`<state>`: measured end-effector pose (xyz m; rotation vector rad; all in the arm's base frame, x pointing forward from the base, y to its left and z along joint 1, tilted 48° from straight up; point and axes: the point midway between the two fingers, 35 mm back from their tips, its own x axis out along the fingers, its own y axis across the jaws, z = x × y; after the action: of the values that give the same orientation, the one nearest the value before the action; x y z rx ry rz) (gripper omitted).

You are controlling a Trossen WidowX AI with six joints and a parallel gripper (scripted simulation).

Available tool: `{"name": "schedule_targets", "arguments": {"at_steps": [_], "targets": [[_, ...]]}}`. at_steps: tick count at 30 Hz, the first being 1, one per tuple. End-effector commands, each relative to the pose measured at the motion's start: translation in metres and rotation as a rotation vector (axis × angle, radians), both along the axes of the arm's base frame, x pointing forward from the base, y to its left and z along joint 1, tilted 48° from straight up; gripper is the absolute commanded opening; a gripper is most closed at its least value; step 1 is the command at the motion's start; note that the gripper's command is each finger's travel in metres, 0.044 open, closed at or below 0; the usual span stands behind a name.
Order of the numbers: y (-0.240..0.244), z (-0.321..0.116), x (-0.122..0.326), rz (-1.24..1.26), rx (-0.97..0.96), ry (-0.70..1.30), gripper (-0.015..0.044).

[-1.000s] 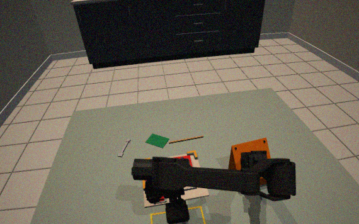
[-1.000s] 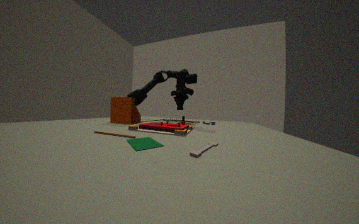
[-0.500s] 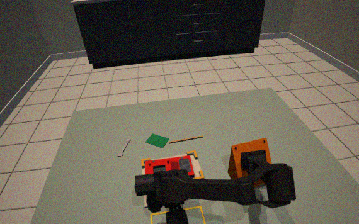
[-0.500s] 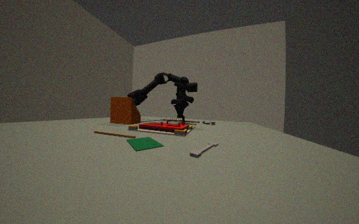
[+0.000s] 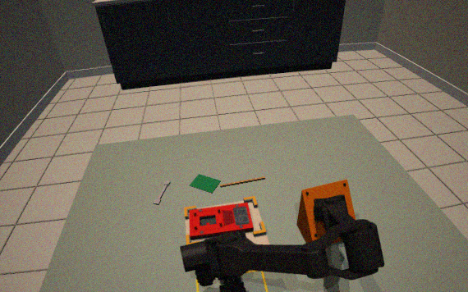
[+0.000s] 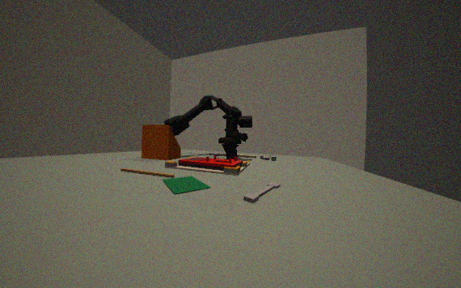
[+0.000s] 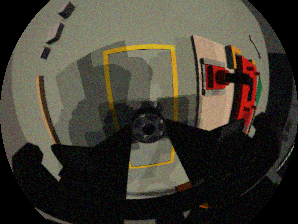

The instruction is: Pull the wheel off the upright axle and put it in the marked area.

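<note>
1. The hand (image 7: 148, 129) points straight down at the table (image 5: 311, 148), with its fingers closed on the wheel (image 7: 147, 125), a small dark round part seen end-on between them in the wrist view.
2. In that view the wheel sits over the yellow-outlined marked area (image 7: 141, 106), inside its outline. Whether it touches the table I cannot tell.
3. In the exterior view the hand (image 6: 231, 154) hangs low, near the red fixture plate (image 6: 209, 162).
4. The red fixture plate (image 5: 220, 220) lies on a pale base with orange corner brackets, just beyond the arm (image 5: 278, 252) in the top view.
5. The arm rises from an orange base block (image 5: 323, 207).
6. Farther out lie a green square (image 5: 204, 183), a thin orange rod (image 5: 242, 181) and a small grey bar (image 5: 162, 193), all apart from each other.
</note>
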<state>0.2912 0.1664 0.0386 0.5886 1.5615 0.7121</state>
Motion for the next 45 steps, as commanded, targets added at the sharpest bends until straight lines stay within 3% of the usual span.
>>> {"name": "schedule_targets", "arguments": {"at_steps": [1, 7, 19, 25, 31, 45], "targets": [[0.000, 0.000, 0.000, 0.002, 0.000, -0.001, 0.0131], [-0.001, 0.001, 0.000, 0.001, 0.000, -0.001, 0.0289], [-0.044, 0.040, 0.007, -0.003, 0.004, 0.002, 0.0300], [-0.078, 0.039, -0.024, -0.009, -0.009, 0.002, 0.0440], [-0.111, 0.047, -0.066, -0.003, -0.001, 0.008, 0.0440], [-0.112, 0.047, -0.068, -0.003, 0.000, 0.008, 0.0440]]}}
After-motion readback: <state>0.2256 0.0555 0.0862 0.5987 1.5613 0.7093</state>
